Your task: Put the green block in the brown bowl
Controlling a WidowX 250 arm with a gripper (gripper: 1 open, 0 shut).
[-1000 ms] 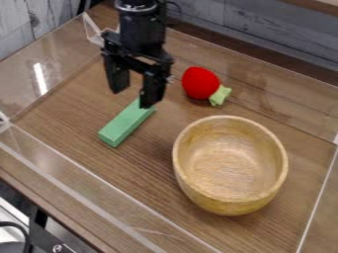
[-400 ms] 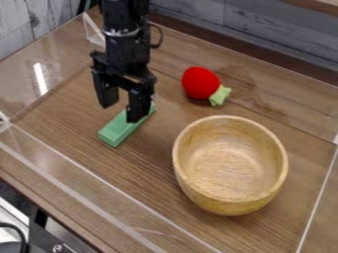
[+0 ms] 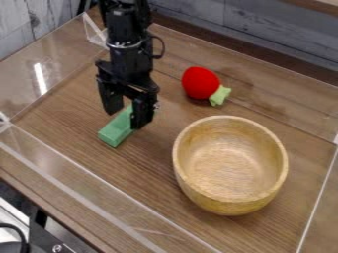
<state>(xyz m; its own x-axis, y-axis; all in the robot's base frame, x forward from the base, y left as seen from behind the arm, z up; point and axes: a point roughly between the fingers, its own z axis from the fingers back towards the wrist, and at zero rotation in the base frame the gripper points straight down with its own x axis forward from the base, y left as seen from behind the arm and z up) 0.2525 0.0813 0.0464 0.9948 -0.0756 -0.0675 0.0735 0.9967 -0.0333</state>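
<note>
— Since a second ago, what has shifted?

— Down and toward the near-left my gripper (image 3: 126, 111) has sunk, from above the far end of the green block (image 3: 119, 127) to straddling it; the block itself has not moved.

— Start with the big things.

— On the wooden table (image 3: 79, 84), the brown bowl (image 3: 231, 163) sits near-right, upright, well apart from the block. A red toy strawberry (image 3: 200, 82) lies beyond the bowl (its pale green leafy top is on the right side).

— And the block?

— It lies flat, long axis running from near-left to far-right, its far end between my fingers. My jaws are spread wide and hold nothing.

— Room?

— Bare tabletop lies between block and bowl; clear walls edge the table.
</note>
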